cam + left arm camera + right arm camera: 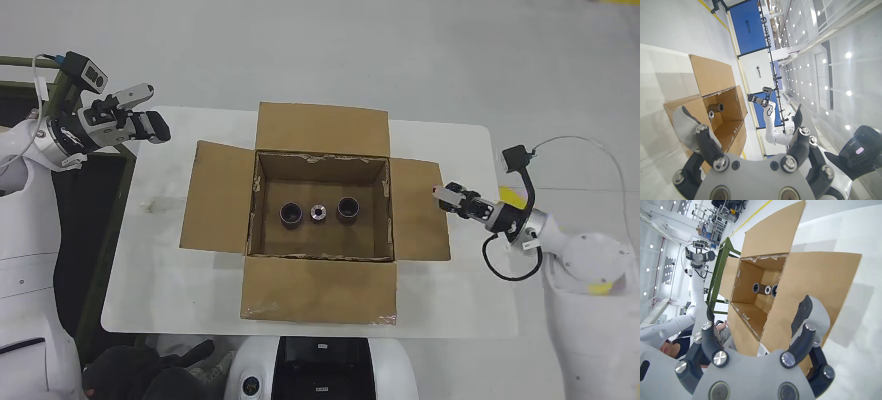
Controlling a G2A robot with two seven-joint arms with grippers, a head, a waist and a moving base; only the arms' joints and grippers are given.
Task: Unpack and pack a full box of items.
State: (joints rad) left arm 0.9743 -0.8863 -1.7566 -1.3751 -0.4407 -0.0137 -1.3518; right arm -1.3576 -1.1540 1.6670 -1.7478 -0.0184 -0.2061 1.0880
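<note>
Unpacking looked barely begun: three cylinders (pixel 318 211) stood in the open box (pixel 320 128) on the desk (pixel 450 300). Left pincer (pixel 150 110) and right pincer (pixel 438 196) hung wide open and empty, either side of it. Next, one should reach inside.

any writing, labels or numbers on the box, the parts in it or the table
cardboard box: no text on the flaps or inner walls that show.
three metal cylinders: no readable marks; anything on them is too small to tell.
table: no text.
</note>
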